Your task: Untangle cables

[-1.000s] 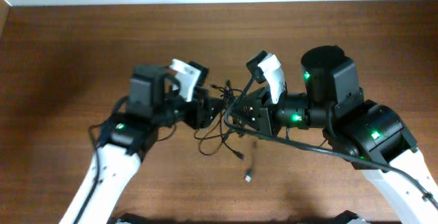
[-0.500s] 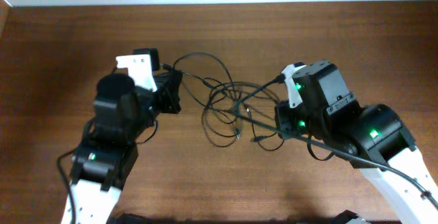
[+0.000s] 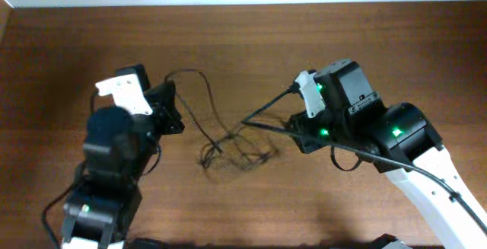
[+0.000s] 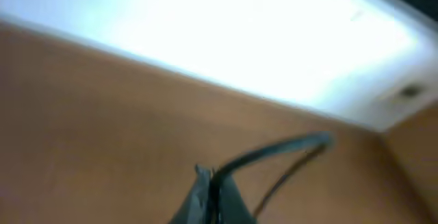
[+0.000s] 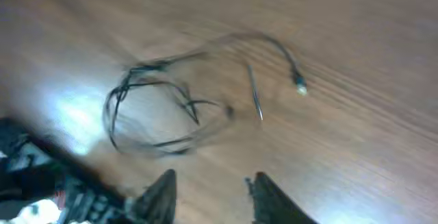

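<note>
The cables [image 3: 237,150] are thin black wires lying in a loose tangle on the brown table between the arms. One strand [image 3: 199,81] arcs up from the tangle to my left gripper [image 3: 173,104]. In the left wrist view the left gripper [image 4: 215,183] is shut on this black cable [image 4: 274,154], which runs off to the right. My right gripper [image 5: 212,186] is open and empty, just short of the looped cables [image 5: 164,111]. A loose plug end [image 5: 299,83] lies to the right. In the overhead view the right gripper [image 3: 293,131] sits right of the tangle.
The wooden table [image 3: 243,36] runs to a pale wall at the back. The white and black arm bodies [image 3: 411,150] fill the lower corners. A thicker black arm cable [image 3: 266,106] sticks out to the left from the right wrist.
My left gripper has pulled left with its cable strand. The right arm has drawn back to the right. The spread loops have dropped into a smaller tangle on the table.
</note>
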Available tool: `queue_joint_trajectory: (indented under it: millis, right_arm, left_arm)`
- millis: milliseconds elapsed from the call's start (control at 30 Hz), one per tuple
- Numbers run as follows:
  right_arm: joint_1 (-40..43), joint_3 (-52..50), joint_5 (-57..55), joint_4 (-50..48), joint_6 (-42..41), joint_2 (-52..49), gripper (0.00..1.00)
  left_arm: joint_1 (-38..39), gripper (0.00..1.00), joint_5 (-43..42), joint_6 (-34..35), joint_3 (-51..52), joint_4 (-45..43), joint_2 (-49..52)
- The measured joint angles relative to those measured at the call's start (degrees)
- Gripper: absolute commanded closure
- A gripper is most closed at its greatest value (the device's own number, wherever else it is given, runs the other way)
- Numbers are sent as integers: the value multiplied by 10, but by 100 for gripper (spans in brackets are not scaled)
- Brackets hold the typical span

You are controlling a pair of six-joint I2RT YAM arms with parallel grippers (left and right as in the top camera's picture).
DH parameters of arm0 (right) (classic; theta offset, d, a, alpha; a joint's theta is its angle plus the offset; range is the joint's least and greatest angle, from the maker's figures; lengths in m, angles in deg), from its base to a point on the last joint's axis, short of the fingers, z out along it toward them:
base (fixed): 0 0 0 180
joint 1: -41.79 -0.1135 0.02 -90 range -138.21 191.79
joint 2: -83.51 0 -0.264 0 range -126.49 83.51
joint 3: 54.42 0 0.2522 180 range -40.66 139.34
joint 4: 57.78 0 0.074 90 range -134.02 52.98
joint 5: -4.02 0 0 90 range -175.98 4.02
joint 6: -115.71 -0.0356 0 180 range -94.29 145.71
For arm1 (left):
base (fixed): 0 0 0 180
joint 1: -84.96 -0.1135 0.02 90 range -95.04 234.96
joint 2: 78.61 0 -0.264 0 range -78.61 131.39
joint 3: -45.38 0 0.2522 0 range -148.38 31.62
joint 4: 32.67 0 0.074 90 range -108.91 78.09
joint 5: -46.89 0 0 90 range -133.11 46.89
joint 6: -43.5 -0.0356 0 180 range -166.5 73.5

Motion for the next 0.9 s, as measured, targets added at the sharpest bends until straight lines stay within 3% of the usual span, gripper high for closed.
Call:
queue_joint_trajectory:
  millis: [100, 133, 167, 300, 400, 500, 567, 600, 733, 900]
  right_arm:
    - [0, 0, 8, -18, -40, 0, 18]
    - [0, 0, 34, -27, -49, -1, 8]
    - [0, 0, 43, -28, -50, -2, 4]
    - [0, 0, 66, -29, -73, -60, 1]
    - [0, 0, 27, -30, -81, -78, 2]
    - [0, 0, 0, -46, -81, -78, 1]
    - [0, 0, -2, -82, -81, -83, 2]
    - [0, 0, 2, -91, -81, -94, 1]
    - [-1, -2, 91, -144, -65, -154, 1]
    - [-55, -47, 275, -322, 62, -205, 2]
  left_arm:
    - [0, 97, -5, -11, -2, -54, -39]
    - [0, 94, -7, 4, -2, -53, -40]
    - [0, 100, -7, 10, -2, -52, -38]
    - [0, 100, -7, 46, -7, 75, -4]
    - [0, 100, -7, 78, -6, 234, 37]
    - [0, 100, -17, 94, -7, 295, 72]
    - [0, 100, -30, 104, -4, 230, 77]
    - [0, 100, -37, 107, -2, 157, 70]
    - [0, 100, -34, 112, -6, 1, -38]
    - [0, 100, 21, 191, -7, 0, -116]
